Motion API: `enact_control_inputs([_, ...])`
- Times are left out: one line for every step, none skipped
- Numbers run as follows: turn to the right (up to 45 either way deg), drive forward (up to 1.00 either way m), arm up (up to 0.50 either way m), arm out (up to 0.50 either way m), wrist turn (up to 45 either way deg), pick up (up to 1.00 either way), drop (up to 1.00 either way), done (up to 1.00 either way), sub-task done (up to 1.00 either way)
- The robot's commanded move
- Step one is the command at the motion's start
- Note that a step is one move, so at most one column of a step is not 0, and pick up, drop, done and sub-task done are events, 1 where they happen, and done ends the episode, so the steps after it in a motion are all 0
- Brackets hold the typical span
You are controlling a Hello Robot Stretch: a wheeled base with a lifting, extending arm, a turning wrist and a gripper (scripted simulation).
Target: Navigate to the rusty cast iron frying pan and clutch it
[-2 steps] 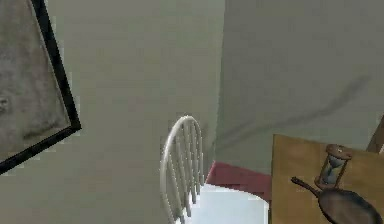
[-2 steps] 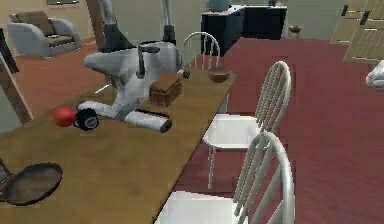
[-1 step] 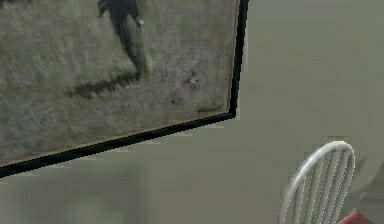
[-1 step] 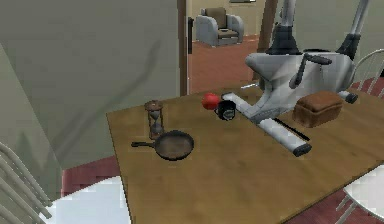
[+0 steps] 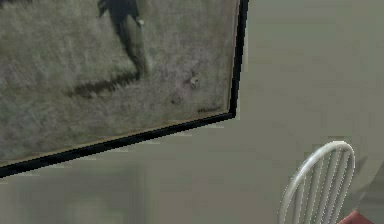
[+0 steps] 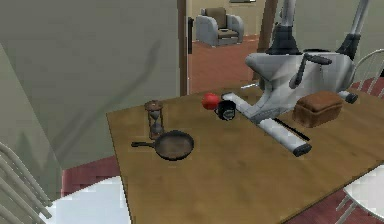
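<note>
A dark, brownish frying pan (image 6: pixel 176 147) lies on the wooden table (image 6: pixel 230 175), near its left end. The pan's handle points toward the arm side view's left. Just behind it stands a small brown hourglass.
Farther back on the table are a red round fruit (image 6: pixel 211 101), a black round thing (image 6: pixel 230 111), a long white flat object (image 6: pixel 272 128) and a brown loaf (image 6: pixel 320 108). A white machine (image 6: pixel 296 66) stands behind. White wire chairs (image 5: pixel 320 185) (image 6: pixel 14 185) flank the table. A framed picture (image 5: pixel 110 70) hangs on the wall ahead.
</note>
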Motion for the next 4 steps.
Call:
enact_control_inputs([0.0,0.00,0.38,0.00,0.0,0.00,0.00,0.00,0.00])
enact_control_inputs([0.0,0.00,0.00,0.36,0.0,0.00,0.00,0.00,0.00])
enact_control_inputs([0.0,0.00,0.00,0.00,45.0,0.00,0.00,0.00,0.00])
enact_control_inputs([0.0,0.00,0.00,0.00,45.0,0.00,0.00,0.00,0.00])
